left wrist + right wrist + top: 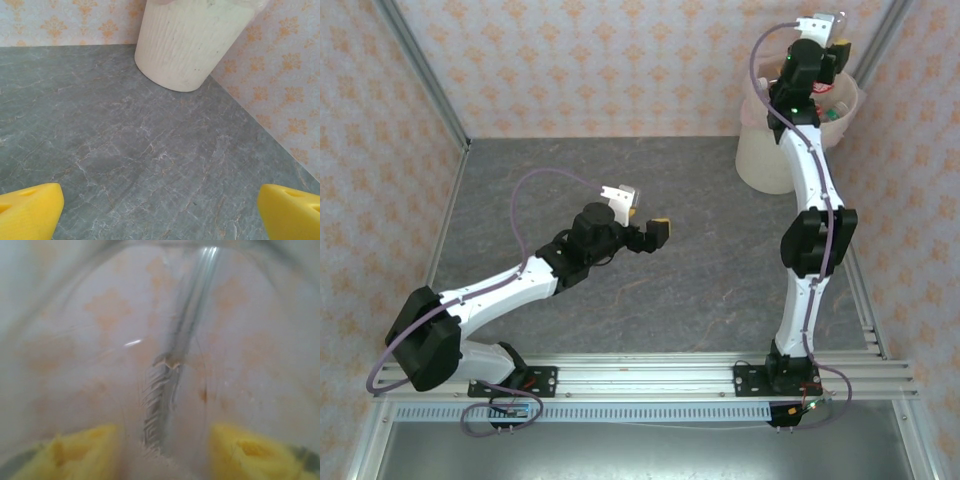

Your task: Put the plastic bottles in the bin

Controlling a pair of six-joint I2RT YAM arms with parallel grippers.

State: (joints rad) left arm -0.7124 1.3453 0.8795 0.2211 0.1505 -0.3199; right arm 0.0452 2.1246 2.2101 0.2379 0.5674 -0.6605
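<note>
High over the bin, my right gripper is shut on a clear plastic bottle. In the right wrist view the clear bottle presses close to the lens, blurred, with the right gripper holding it between both yellow fingers. Bits of red and green from other bottles show inside the bin past the arm. My left gripper hovers open over the middle of the table, holding nothing. The left wrist view looks at the cream ribbed bin in the far corner.
The grey marbled table is walled by patterned panels with metal posts at the left and right. The bin stands in the far right corner against the wall. A rail runs along the near edge.
</note>
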